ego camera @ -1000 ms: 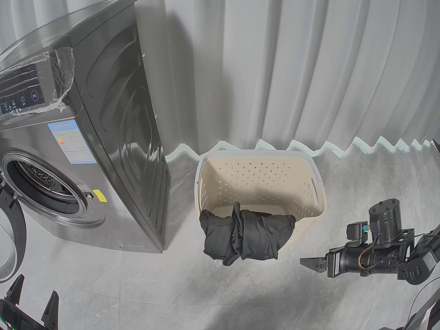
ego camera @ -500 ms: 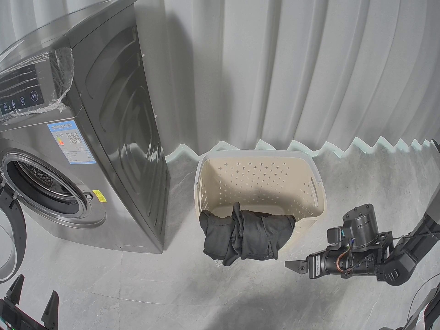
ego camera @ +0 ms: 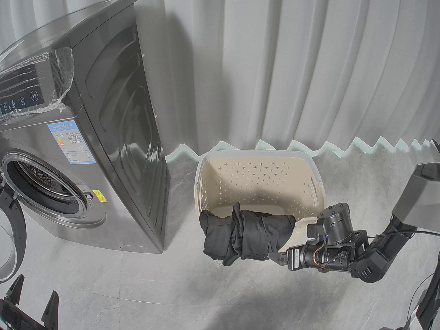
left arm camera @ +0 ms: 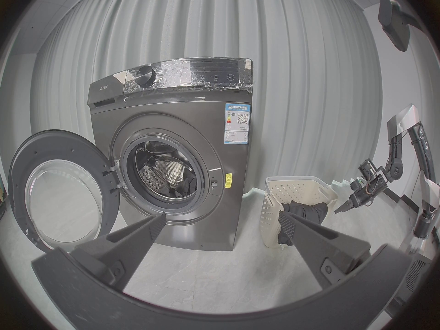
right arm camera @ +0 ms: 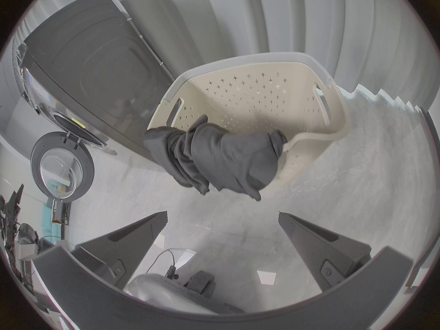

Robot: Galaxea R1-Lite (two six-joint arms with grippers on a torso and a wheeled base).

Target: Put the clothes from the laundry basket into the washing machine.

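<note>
Nearest you, low on the left: left gripper [ego camera: 35,289], jaws apart, holding nothing, hanging well above the floor [ego camera: 137,289] in front of the washing machine [ego camera: 114,115].

On your right, a little farther out: right gripper [ego camera: 276,256], tilted steeply down, pointed at the dark grey garment [ego camera: 245,237]. Jaws apart, nothing between them. Its wrist view shows bare floor between the fingertips [right arm camera: 158,218] and the cloth, so they are not touching.

Next out: the garment, bunched and draped over the near rim of the laundry basket [ego camera: 261,153]. Part hangs down the outside of the front wall and part falls inside. The basket is cream with a perforated wall, standing upright on the floor, near the machine's side panel but apart from it.

Left of the basket: the machine is a grey front-loader, its door [left arm camera: 59,193] swung wide open. In the drum you can make out some dark cloth [left arm camera: 183,186]. Clear plastic film [ego camera: 41,83] covers the control panel.

Farthest: white pleated curtain [ego camera: 298,60] behind both.
</note>
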